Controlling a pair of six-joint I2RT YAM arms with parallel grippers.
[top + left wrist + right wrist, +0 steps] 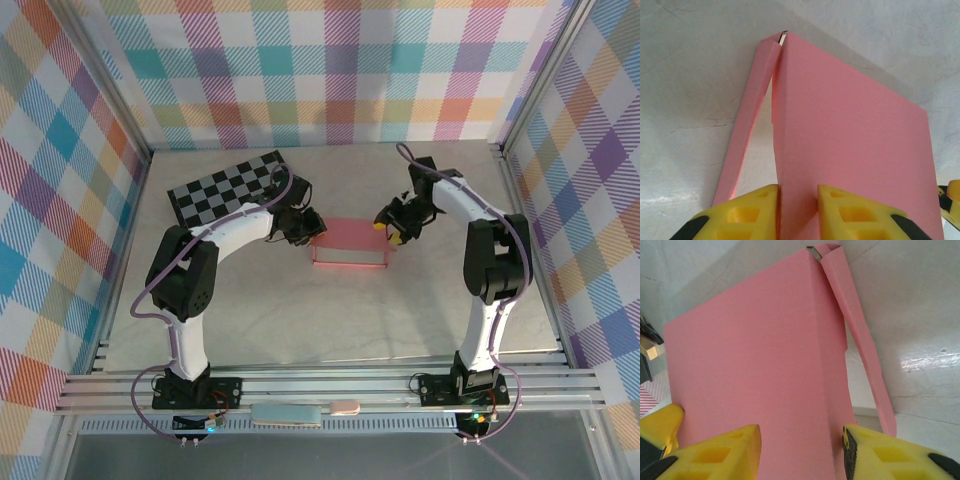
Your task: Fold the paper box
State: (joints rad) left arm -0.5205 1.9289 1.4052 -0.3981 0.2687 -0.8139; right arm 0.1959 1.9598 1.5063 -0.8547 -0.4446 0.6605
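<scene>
The pink paper box (350,245) lies flat mid-table, with a gripper at each short end. My left gripper (312,230) is at its left end. In the left wrist view its yellow fingers (740,215) stand narrowly apart on the box's pink face (850,130), one against a folded edge. A long side flap (747,130) hangs loose beside it. My right gripper (388,228) is at the right end. Its jaws (801,440) are wider apart over the pink panel (750,350), one finger (875,455) at the panel's edge, beside the loose flap (860,340).
A black-and-grey checkered board (235,185) lies flat at the back left, just behind the left arm. Plaid walls close in three sides. A metal rail (330,385) runs along the front edge, with a pale blue object (285,413) below it.
</scene>
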